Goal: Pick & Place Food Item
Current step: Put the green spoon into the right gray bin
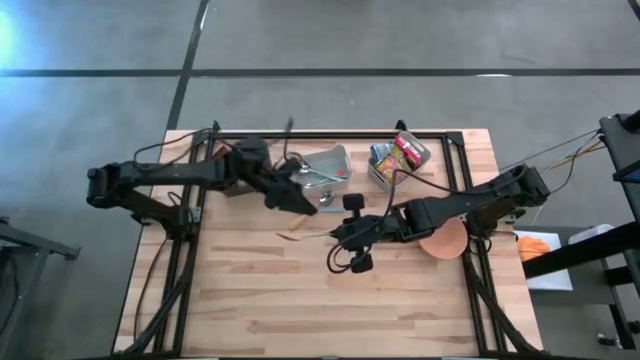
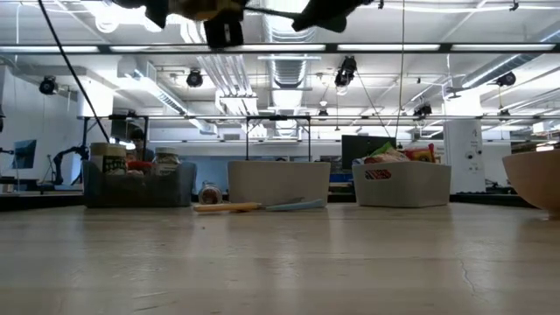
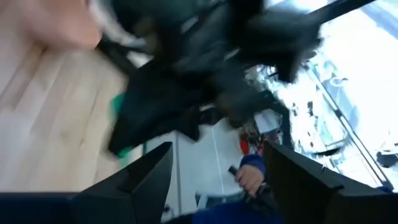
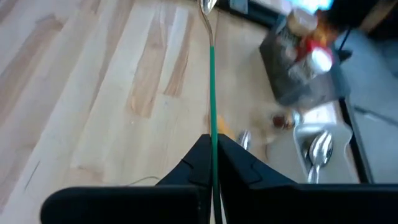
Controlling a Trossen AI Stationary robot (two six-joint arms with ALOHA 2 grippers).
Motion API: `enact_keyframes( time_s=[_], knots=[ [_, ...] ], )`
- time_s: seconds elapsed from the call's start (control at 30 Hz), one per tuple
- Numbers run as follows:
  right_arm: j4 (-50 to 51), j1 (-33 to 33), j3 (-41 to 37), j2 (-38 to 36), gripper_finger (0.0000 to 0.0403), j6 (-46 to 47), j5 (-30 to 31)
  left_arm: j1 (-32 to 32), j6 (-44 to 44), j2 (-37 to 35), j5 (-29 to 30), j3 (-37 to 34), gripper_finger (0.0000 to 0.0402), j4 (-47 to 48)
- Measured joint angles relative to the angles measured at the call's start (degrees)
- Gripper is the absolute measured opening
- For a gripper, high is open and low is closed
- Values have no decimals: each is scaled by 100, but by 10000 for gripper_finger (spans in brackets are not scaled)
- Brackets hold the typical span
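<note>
on pale wood table [image 1: 300, 290], right tool [image 4: 213, 149] pinching green-handled spoon [image 4: 211, 74], left tool [image 3: 217, 180] parted, empty

A blurred dark robot arm [image 3: 211, 68] hangs over the pale wooden counter [image 3: 43, 118]; beyond, perhaps a person's blue sleeve [image 3: 252, 163].

**Wooden table and what sits on it**

The table [image 1: 260, 290] is pale wood planks in a black frame. At the far edge stand a grey bin [image 1: 328, 168] with cutlery and a bin [image 1: 398, 158] of packets. An orange bowl [image 1: 445, 242] rests near the right edge. A small yellow piece [image 1: 297, 222] lies mid-table.
</note>
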State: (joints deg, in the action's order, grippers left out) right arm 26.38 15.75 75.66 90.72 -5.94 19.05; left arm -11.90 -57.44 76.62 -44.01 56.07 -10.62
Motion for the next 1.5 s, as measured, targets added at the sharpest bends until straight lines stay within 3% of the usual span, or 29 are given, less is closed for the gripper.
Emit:
enact_keyframes(
  time_s=[0.23,0.4,0.63,0.8,0.9,1.13,1.5],
  knots=[
    [389,-482,-2,4,8,949,22,-102,63,-730,262,66,252,1],
    [366,-1130,-2,2,8,1125,-110,-89,62,-1141,484,66,252,21],
    [332,-2304,-2,2,8,864,-941,-74,282,-1578,658,66,252,98],
    [335,-3026,-2,168,8,284,-2025,-68,366,-1697,827,66,252,301],
    [350,-3320,-2,377,8,133,-2260,-67,364,-1692,829,63,252,455],
    [398,-3638,90,992,8,-192,-2406,-65,364,-1690,866,61,252,646],
    [1072,-3855,945,1807,8,-622,-2404,-63,362,-1692,870,61,252,685]
  ],
)
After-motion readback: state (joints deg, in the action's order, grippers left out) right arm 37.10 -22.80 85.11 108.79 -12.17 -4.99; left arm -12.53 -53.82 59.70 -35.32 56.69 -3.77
